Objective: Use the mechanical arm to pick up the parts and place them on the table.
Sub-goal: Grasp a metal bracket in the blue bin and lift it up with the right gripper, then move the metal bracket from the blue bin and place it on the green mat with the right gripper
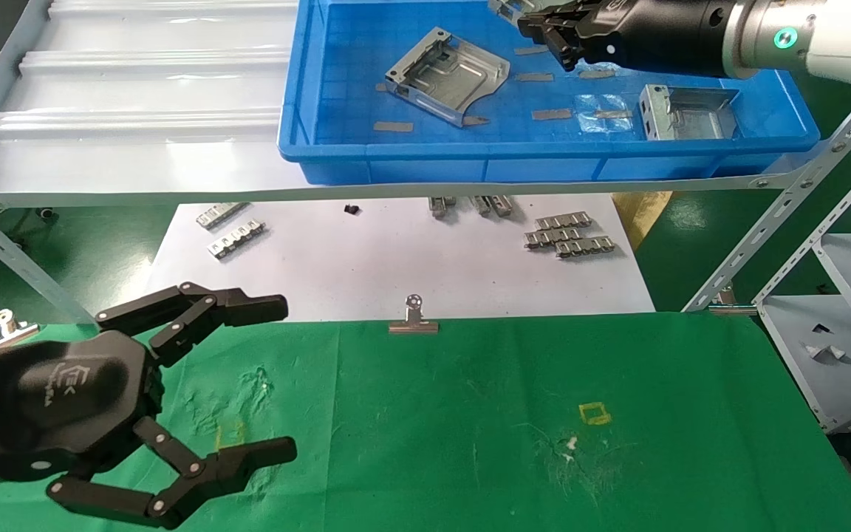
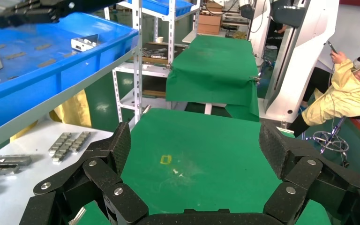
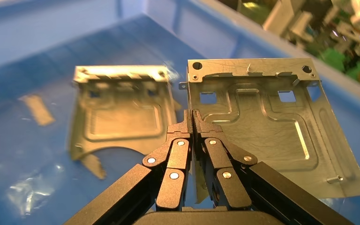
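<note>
My right gripper (image 1: 552, 35), on the white arm with the green light, is over the far side of the blue bin (image 1: 396, 159). It is shut on the edge of a silver stamped part (image 3: 262, 122), which also shows at the top of the head view (image 1: 505, 7); the jaws stand pressed together on its rim (image 3: 191, 115). Two more parts lie in the bin, one to the left (image 1: 446, 74) and one to the right (image 1: 688, 111). My left gripper (image 1: 283, 378) is open and empty above the green cloth table (image 1: 470, 414), wide apart in the left wrist view (image 2: 197, 150).
A yellow square mark (image 1: 594, 413) is on the cloth. White paper (image 1: 396, 266) behind it carries ribbed silver strips (image 1: 566, 235). A binder clip (image 1: 414, 319) sits at the cloth's far edge. The bin rests on a grey shelf rail (image 1: 174, 196) above the paper. A white rack (image 1: 824, 325) stands right.
</note>
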`<state>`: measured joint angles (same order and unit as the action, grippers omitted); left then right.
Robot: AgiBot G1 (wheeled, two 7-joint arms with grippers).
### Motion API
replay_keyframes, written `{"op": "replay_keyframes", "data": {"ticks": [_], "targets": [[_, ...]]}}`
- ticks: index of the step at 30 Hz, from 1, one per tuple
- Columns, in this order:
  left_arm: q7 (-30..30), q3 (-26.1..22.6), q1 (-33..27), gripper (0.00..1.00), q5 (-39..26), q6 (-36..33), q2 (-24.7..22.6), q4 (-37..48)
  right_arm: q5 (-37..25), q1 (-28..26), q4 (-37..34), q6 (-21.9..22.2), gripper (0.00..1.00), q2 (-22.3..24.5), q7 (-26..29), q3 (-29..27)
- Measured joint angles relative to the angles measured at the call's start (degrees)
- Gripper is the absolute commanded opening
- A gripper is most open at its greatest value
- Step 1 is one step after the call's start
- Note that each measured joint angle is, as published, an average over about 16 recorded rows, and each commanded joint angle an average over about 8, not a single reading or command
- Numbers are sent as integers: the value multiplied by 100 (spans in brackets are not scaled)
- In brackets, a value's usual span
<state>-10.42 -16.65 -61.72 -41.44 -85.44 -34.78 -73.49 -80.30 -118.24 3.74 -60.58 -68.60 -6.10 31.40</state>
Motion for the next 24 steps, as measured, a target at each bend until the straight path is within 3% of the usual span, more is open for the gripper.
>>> {"op": "replay_keyframes", "data": {"ticks": [10,14,19,24], "targets": [[2,-4,-1,100,2,2,1,0,198,-249,298,-2047,0,797,-423,-53],[2,-5,-1,100,3,2,2,0,342,-217,651,-2681,0,1181,-483,40],[3,-7,-1,100,5,3,3,0,881,76,1719,-3123,0,1817,-299,374],[4,-8,-2,100,6,4,3,0,1770,516,3281,-3171,0,2611,213,934]]}}
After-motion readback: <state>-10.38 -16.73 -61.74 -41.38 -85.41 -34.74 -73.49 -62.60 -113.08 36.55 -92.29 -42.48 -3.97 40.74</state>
